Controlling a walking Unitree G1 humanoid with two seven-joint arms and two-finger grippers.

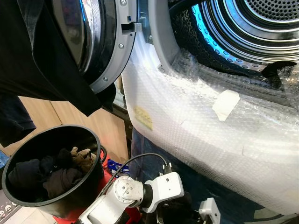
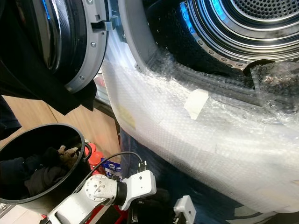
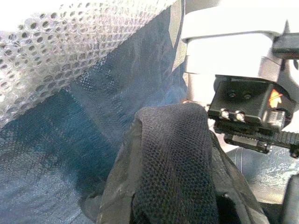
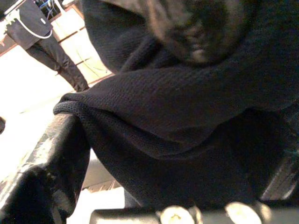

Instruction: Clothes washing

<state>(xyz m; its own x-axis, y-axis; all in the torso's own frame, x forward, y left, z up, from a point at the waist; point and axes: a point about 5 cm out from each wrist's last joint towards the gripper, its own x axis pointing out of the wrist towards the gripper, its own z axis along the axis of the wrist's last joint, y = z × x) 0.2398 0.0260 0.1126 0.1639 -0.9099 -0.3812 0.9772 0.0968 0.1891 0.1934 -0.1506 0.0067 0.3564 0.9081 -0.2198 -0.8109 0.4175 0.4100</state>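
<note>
— Dark cloth (image 4: 187, 116) fills the right wrist view; why so close?
— Right jaws pinch it, low by the washer front. Left jaws pinch the same black garment (image 3: 173, 163) low, near the bucket (image 1: 93, 140).

A large black knit garment (image 1: 32, 60) hangs draped over my washer's open round glass door (image 1: 100, 42). Below it my black plastic bucket (image 1: 93, 140) holds dark crumpled clothes (image 1: 51, 175). The perforated steel drum (image 1: 261, 23) gapes open, blue-lit.

Black bucket (image 1: 28, 193) (dark clothes (image 1: 51, 175) inside) stands beside the washer (image 1: 210, 135).
</note>
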